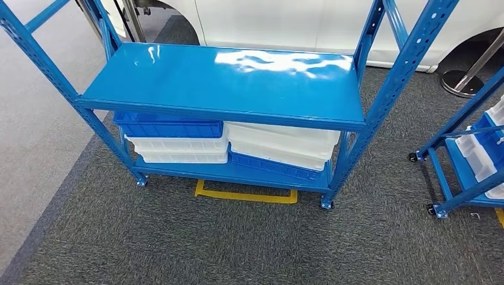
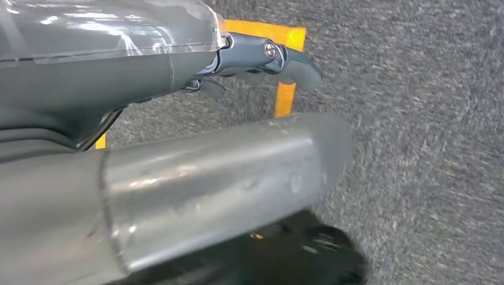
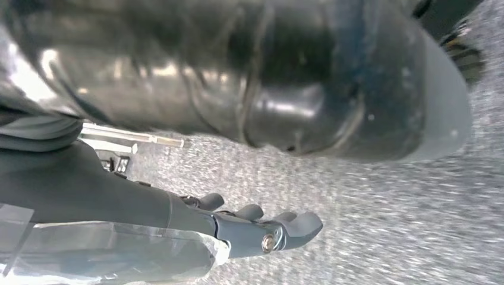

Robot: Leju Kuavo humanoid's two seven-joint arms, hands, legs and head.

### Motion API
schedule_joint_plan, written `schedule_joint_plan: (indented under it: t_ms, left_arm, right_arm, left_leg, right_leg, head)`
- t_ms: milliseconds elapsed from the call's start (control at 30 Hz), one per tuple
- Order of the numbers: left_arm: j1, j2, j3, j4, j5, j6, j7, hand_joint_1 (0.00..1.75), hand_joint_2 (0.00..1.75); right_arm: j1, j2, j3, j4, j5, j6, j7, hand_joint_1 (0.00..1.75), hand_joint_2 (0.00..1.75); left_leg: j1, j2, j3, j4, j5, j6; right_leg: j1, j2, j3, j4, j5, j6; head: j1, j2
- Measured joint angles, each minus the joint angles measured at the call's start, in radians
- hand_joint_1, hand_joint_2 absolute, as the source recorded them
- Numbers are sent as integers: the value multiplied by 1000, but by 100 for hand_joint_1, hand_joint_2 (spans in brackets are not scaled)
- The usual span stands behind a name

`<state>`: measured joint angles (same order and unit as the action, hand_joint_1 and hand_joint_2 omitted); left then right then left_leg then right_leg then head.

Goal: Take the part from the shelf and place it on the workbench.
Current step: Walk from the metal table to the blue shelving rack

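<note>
I am looking down at the blue metal shelf unit on castors [image 1: 223, 83]. I cannot make out a loose part on it; its glossy top board carries just glare. On the lower board sit the stacked plastic bins: a blue ribbed bin [image 1: 169, 127] over two white bins [image 1: 178, 149] on the left, and two tilted white bins [image 1: 279, 144] lying on a blue one [image 1: 273, 167] on the right, the two stacks touching in the middle. Whether the part sits inside any of them I cannot tell from here.

My left hand [image 2: 267, 62] hangs over the grey carpet [image 1: 238, 243], fingers open and only slightly bent, nothing in it, with yellow floor tape [image 2: 285, 65] beneath it. My right hand [image 3: 261, 228] hangs over the carpet too, fingers gently curled but apart, holding nothing. Both hands are well apart from the shelf.

In the head view a yellow tape rectangle [image 1: 246, 195] lies on the carpet under the shelf's front edge. A second blue rack with white bins [image 1: 475, 154] stands to the right, and a white car body [image 1: 309, 24] sits behind.
</note>
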<state>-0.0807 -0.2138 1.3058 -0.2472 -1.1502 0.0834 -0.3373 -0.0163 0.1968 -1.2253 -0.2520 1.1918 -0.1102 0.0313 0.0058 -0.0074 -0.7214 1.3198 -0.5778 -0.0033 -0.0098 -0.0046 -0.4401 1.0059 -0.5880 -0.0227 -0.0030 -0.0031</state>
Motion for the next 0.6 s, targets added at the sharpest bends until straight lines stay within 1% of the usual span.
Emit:
schedule_joint_plan:
  t_ms: [33,67,100,133,167,200,233,267,300,333,367,400,433,467,500,533,567,600]
  left_arm:
    - [3,0,0,0,0,0,1,0,0]
    - [5,0,0,0,0,-1,1,0,0]
    - [7,0,0,0,0,-1,1,0,0]
    - [9,0,0,0,0,-1,2,0,0]
    - [9,1,1,0,0,-1,2,0,0]
    - [10,2,1,0,1,-1,2,0,0]
    - [9,3,1,0,1,0,2,0,0]
    - [7,4,1,0,1,0,2,0,0]
    - [7,4,1,0,1,0,2,0,0]
    - [8,5,1,0,0,0,2,0,0]
    - [8,5,1,0,1,0,2,0,0]
    - [8,6,1,0,1,1,2,0,0]
    - [7,6,1,0,1,2,3,0,0]
    - [5,6,1,0,2,3,4,0,0]
    - [5,5,1,0,2,4,5,0,0]
    - [5,5,1,0,1,6,5,0,0]
    - [5,4,1,0,1,7,6,0,0]
    - [6,3,1,0,1,8,6,0,0]
  right_arm:
    - [0,0,0,0,1,0,0,0,0]
    - [0,0,0,0,1,0,0,0,0]
    - [2,0,0,0,2,0,0,0,0]
    - [2,0,-1,0,3,0,0,0,0]
    - [2,1,-1,0,4,1,0,0,0]
    - [1,1,-2,0,4,1,1,0,0]
    - [-3,1,-2,0,5,2,0,0,0]
    - [-6,1,-2,0,5,3,1,0,0]
    - [-7,2,-2,0,5,3,1,0,0]
    - [-8,2,-2,0,6,4,1,0,0]
    - [-8,2,-3,0,7,4,1,0,0]
    - [-7,2,-4,0,8,3,1,0,0]
    - [-7,1,-5,0,10,3,1,0,0]
    - [-6,1,-7,0,12,3,1,0,0]
    - [-5,0,-9,0,13,3,1,0,0]
    - [-5,-1,-11,0,14,3,1,0,0]
    - [-4,-2,-13,0,15,3,0,0,0]
    - [-2,-3,-15,0,15,3,0,0,0]
  left_leg:
    - [0,0,-22,-16,44,4]
    - [-1,0,-25,-71,107,10]
    - [-4,1,-19,-132,165,18]
    - [-10,2,-7,-183,207,26]
    - [-17,4,6,-221,227,34]
    - [-26,5,17,-238,220,42]
    - [-32,5,32,-253,205,48]
    - [-34,4,51,-274,190,54]
    - [-33,2,76,-295,178,59]
    - [-30,1,103,-315,169,64]
    - [-26,-1,131,-332,161,68]
    - [-24,-1,157,-345,151,70]
    - [-23,-3,181,-352,140,72]
    - [-22,-6,204,-356,126,71]
    - [-21,-10,227,-358,110,69]
    - [-20,-14,251,-358,92,66]
    - [-19,-16,274,-358,74,62]
    - [-18,-17,293,-357,56,57]
  right_leg:
    - [1,0,24,-4,-15,1]
    - [3,0,51,-11,-31,2]
    - [3,0,78,-21,-47,4]
    - [4,1,100,-32,-61,8]
    - [2,1,117,-44,-70,14]
    - [-1,1,131,-58,-75,21]
    - [-4,0,137,-63,-69,29]
    - [-7,0,135,-49,-51,38]
    - [-9,0,118,-5,-22,43]
    - [-9,2,78,67,11,48]
    - [-10,3,25,149,28,50]
    - [-11,5,-32,220,22,51]
    - [-12,5,-84,263,-12,52]
    - [-12,5,-127,279,-64,54]
    - [-13,5,-160,274,-114,56]
    - [-14,5,-185,252,-147,59]
    - [-14,5,-202,217,-143,60]
    - [-14,5,-214,170,-89,60]
  head:
    - [0,0]
    - [0,0]
    - [1,0]
    - [2,0]
    - [2,0]
    - [3,0]
    - [2,0]
    - [2,0]
    - [2,0]
    - [2,-1]
    - [3,-1]
    - [3,-1]
    - [3,-1]
    - [3,-1]
    - [3,-1]
    - [3,-1]
    - [3,0]
    - [3,0]
